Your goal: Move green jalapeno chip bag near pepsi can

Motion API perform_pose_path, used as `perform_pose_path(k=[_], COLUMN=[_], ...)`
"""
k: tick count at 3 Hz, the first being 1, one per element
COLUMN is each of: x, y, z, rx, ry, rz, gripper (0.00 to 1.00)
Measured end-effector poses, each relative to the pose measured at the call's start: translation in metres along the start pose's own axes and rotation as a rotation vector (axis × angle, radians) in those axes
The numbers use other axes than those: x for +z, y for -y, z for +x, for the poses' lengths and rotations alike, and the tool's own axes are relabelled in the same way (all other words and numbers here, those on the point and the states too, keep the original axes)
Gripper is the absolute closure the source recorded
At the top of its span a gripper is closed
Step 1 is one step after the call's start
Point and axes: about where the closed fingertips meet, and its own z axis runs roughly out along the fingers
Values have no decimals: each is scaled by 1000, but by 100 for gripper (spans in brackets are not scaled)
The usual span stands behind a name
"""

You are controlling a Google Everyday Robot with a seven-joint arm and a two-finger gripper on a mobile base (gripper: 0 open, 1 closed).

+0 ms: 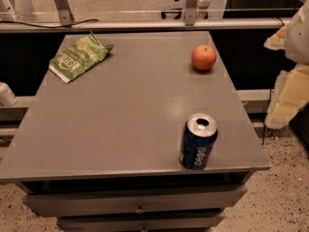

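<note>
Your pincer point(288, 98) sits at the right edge; I cannot tell its grip. Reach upper left for the bag point(79, 57), flat on the table point(120, 129). Pinch a raised crinkle, then carry toward the can point(198, 141), lower right.

claw point(289, 96) at right edge | cream-yellow blocky shapes | white rounded top

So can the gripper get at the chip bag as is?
Probably yes: the gripper is right of the table, the green jalapeno chip bag lies uncovered at its far-left corner, apple and pepsi can stand apart from it.
</note>
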Motion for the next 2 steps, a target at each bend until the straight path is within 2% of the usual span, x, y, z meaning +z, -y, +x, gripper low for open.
perform_pose_path(k=[1,2], x=[1,18], y=[2,22], z=[-3,-27], rx=[-5,-45], ry=[6,68], rz=[5,13], gripper=[0,0])
